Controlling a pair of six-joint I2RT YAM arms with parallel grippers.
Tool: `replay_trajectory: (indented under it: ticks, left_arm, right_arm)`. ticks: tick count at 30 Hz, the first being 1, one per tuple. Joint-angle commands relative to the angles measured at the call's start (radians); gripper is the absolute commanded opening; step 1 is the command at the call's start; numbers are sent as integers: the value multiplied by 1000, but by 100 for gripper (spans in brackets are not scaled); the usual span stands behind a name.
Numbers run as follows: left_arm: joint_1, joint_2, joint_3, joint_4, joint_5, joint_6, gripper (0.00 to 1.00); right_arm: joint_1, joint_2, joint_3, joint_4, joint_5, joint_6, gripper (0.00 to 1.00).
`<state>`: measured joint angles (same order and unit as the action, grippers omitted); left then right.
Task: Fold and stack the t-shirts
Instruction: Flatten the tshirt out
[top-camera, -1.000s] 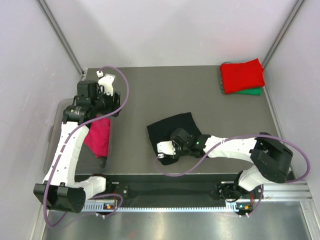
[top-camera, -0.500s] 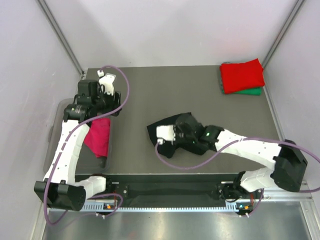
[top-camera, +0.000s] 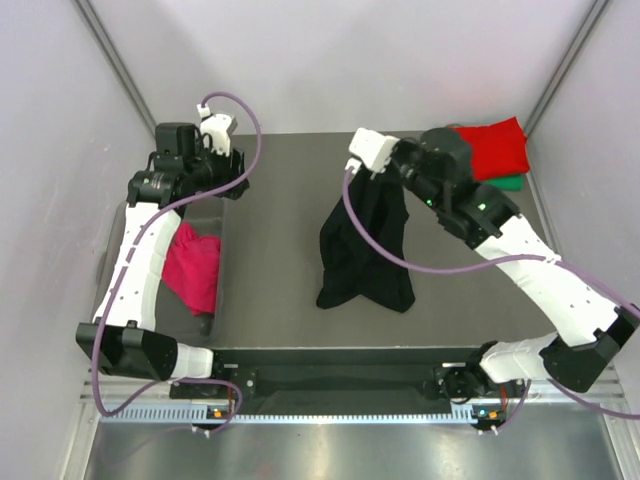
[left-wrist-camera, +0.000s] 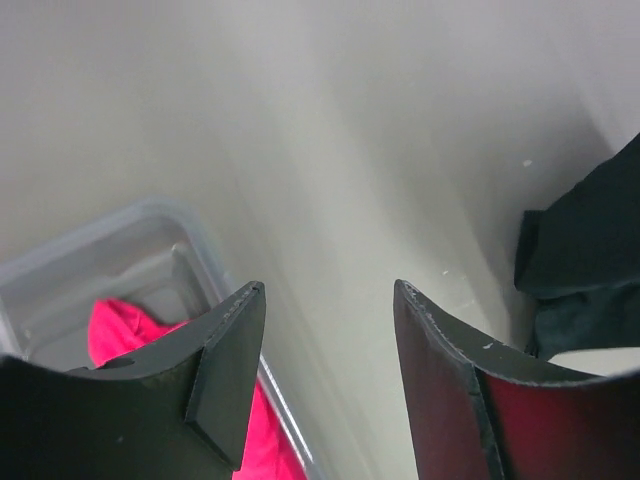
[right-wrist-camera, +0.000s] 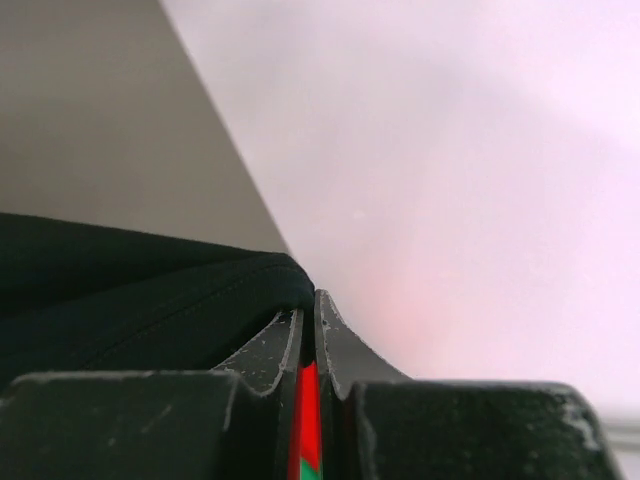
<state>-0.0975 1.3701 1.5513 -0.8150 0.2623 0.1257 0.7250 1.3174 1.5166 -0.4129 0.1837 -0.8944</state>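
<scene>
**Item: black t-shirt, lifted off the table to be spread out**

1. Magenta t-shirt (top-camera: 195, 275): left of the black t-shirt and nearer the arm bases. It lies crumpled in the clear bin (left-wrist-camera: 120, 240) and is not yet folded.
2. Black t-shirt (top-camera: 365, 255): a second ago it lay flat at the near middle of the table (top-camera: 280, 200). Now it hangs as a long loose drape. Whether its lower hem touches the table cannot be told.
3. Right gripper (right-wrist-camera: 312, 300): at the black t-shirt's top edge, with the jaws pinched nearly together on the cloth. It was low over the shirt before and is now raised and farther back.
4. Left gripper (left-wrist-camera: 325, 340): well to the left of the black t-shirt, jaws wide apart and holding nothing. It has drawn back a little.
5. Red t-shirt (top-camera: 487, 150): beyond the black t-shirt to the right, folded, on top of the green t-shirt (top-camera: 505, 183).

Judgement: this looks like a lift to spread the black t-shirt out for folding. Hanging from one edge, the cloth may slump.
</scene>
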Motion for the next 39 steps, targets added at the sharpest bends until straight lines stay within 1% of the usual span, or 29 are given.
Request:
replay_trajectory:
  ticks: [1,4,6,9,13,14,16,19,20,21,22,23,24,25,26,27,28,29,30,31,33,34,35,37,39]
  left_arm:
    - [2,-9,59,-12,98,0,59]
    - [-8,-9,38,2,115,-1,59]
    - [-11,-3,23,17,118,-3,59]
    - [-18,20,29,20,144,5,59]
    - [-22,64,50,-9,198,6,60]
    - [-24,88,59,-16,215,3,60]
    - [-24,110,58,-24,218,3,60]
    - [-24,156,65,-35,200,35,59]
    - [-24,178,90,-42,196,51,59]
    - [-24,184,101,-47,181,63,60]
    - [-24,188,110,-49,177,74,60]
    - [-25,193,115,-47,183,83,60]
    - [-31,195,112,-44,187,92,61]
    - [-59,198,109,-42,187,109,61]
    - [-83,202,102,-50,192,126,61]
    - [-115,204,95,-55,161,165,61]
    - [-207,205,83,-55,117,190,61]
    - [-259,207,46,-53,74,216,61]
    - [-309,208,23,-52,2,262,61]
    - [-391,211,0,-50,-23,276,60]
    - [-447,224,-71,-35,-41,299,60]
    - [-491,228,-95,-21,-69,314,59]
    - [-508,240,-147,-3,-86,318,59]
    - [-536,262,-215,59,-87,313,59]
    - [-539,282,-241,80,-66,298,58]
  right_arm:
    - [-58,-43,63,20,40,-75,0]
    - [-56,-15,50,-18,81,-177,0]
    - [-55,6,33,-20,114,-205,0]
    - [-55,28,50,-79,122,-276,0]
    - [-39,69,91,-171,206,-463,0]
    - [-41,72,97,-214,224,-487,0]
    - [-41,74,91,-234,269,-559,0]
    - [-48,74,65,-246,299,-577,0]
    - [-50,75,53,-254,312,-581,0]
    - [-52,78,38,-235,325,-565,0]
    - [-67,85,53,-247,316,-482,0]
    - [-75,95,75,-313,300,-457,0]
    - [-94,100,97,-288,278,-436,0]
    - [-116,103,120,-256,249,-338,0]
    - [-143,111,208,-270,206,-274,0]
    - [-203,124,252,-279,133,-135,0]
    - [-235,131,290,-308,96,-67,0]
    - [-269,131,338,-320,53,-4,0]
    - [-323,112,335,-326,-20,81,0]
    - [-337,96,317,-308,-39,104,0]
    - [-345,28,200,-264,-41,127,0]
    - [-345,8,157,-215,-32,136,0]
    - [-345,-16,96,-198,-12,147,0]
    - [-351,-30,61,-194,-12,186,0]
    - [-358,-56,22,-198,-23,213,0]
